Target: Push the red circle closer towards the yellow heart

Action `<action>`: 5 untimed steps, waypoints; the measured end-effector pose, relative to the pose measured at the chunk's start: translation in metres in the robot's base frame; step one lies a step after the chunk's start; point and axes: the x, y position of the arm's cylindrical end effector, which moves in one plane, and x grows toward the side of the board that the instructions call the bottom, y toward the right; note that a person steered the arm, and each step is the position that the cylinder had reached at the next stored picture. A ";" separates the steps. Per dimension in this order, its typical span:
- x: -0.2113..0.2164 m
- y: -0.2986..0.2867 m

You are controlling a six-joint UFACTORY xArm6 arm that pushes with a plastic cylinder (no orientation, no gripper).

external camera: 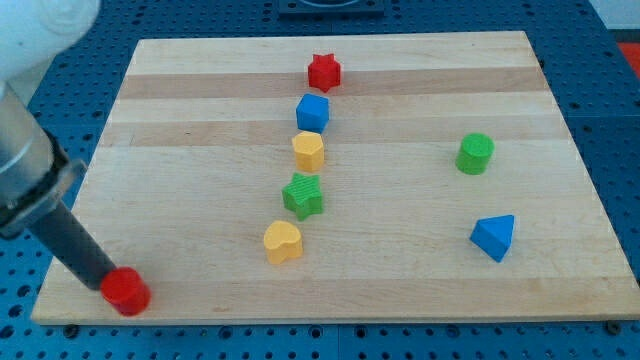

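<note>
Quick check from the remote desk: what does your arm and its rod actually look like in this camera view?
From the view's left edge comes a grey cylindrical sleeve, with a blurred white housing above it. Out of the sleeve runs a straight, dark, matte rod, plain and round. No cables or markings show. My tip is at the red circle, on its upper-left side.

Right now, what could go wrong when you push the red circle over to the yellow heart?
The red circle sits very near the board's bottom edge, so a crooked shove might slide it off. My tip touches its left side, and a round block may roll away sideways if I push off-centre. The yellow heart sits just below the green star, so pushing too hard might knock the heart into the star.
</note>
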 end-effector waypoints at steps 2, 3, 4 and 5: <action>0.028 -0.014; 0.028 0.059; 0.028 0.129; 0.028 0.084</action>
